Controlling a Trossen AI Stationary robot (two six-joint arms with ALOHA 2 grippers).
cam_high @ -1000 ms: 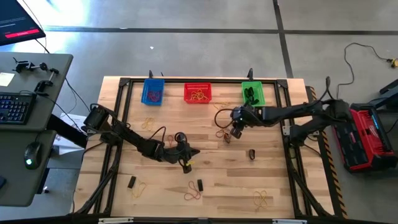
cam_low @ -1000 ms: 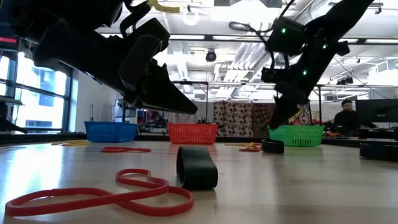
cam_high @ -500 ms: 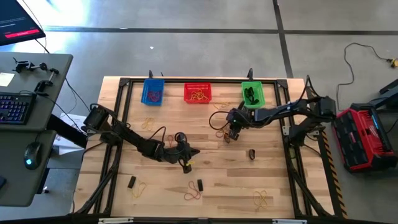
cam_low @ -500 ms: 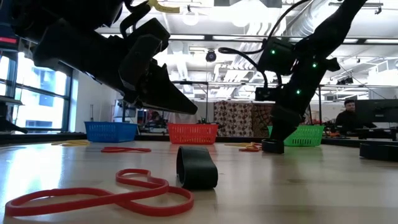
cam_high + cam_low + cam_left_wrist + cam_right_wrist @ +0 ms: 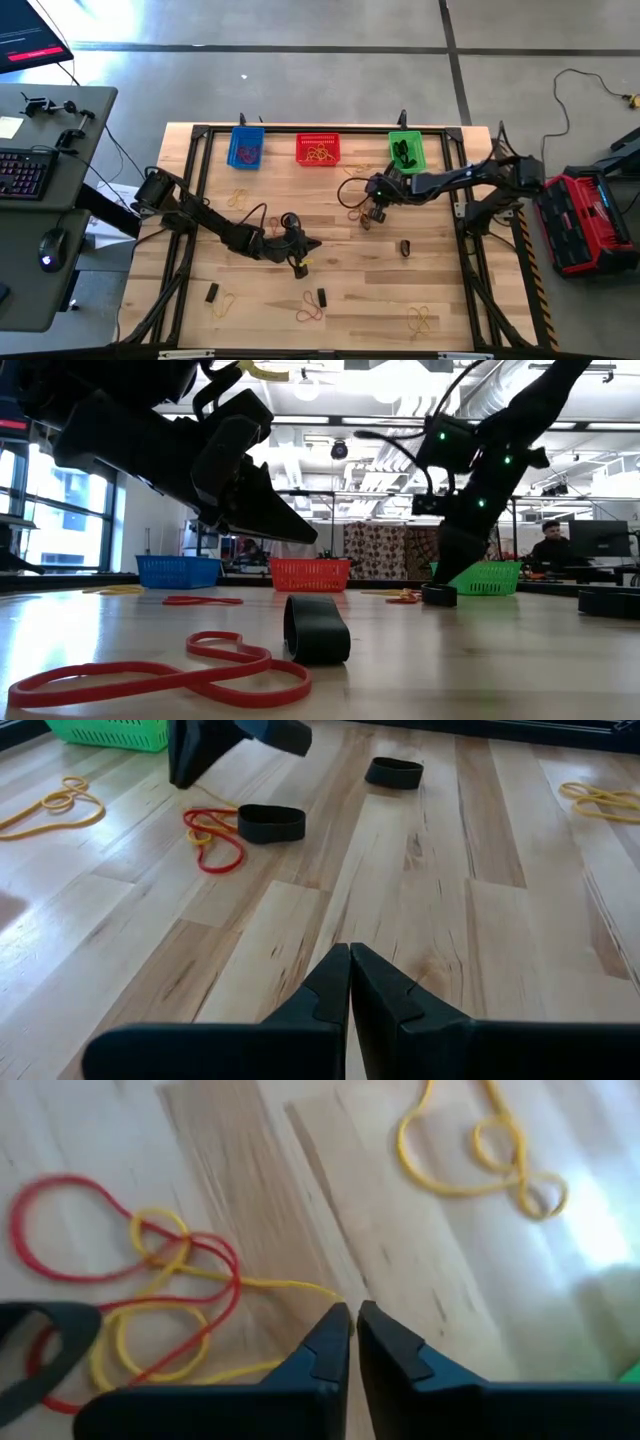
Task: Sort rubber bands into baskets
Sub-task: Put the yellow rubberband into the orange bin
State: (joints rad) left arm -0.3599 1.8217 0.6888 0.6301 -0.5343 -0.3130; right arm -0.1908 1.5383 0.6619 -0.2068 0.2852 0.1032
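Overhead first: we see a wooden table [image 5: 440, 290] with three baskets along its far edge, the blue basket [image 5: 246, 147], the red basket [image 5: 318, 149] and the green basket [image 5: 406, 151]. The right gripper [image 5: 372, 217] sits low near the table's middle, in front of the green basket, over a tangle of red and yellow rubber bands [image 5: 358, 213]. A second ago it stood slightly farther right, with its fingers apart. The left gripper [image 5: 298, 265] rests at mid-table, unchanged from before.

Table-level view: a thick dark band [image 5: 316, 628] stands on edge beside a red loop [image 5: 160, 678], and the right arm reaches down to the wood by the green basket [image 5: 478, 577].

Left wrist view: we see the left gripper's fingers [image 5: 320, 995] pressed together; whether they pinch anything, we cannot tell. Beyond them lie a dark band [image 5: 271, 822] on a red loop [image 5: 212, 838].

Right wrist view: the right gripper [image 5: 347, 1325] has its fingertips together, nipping a thin yellow strand [image 5: 290, 1287] from the red and yellow tangle. Another yellow band [image 5: 480, 1152] lies apart.
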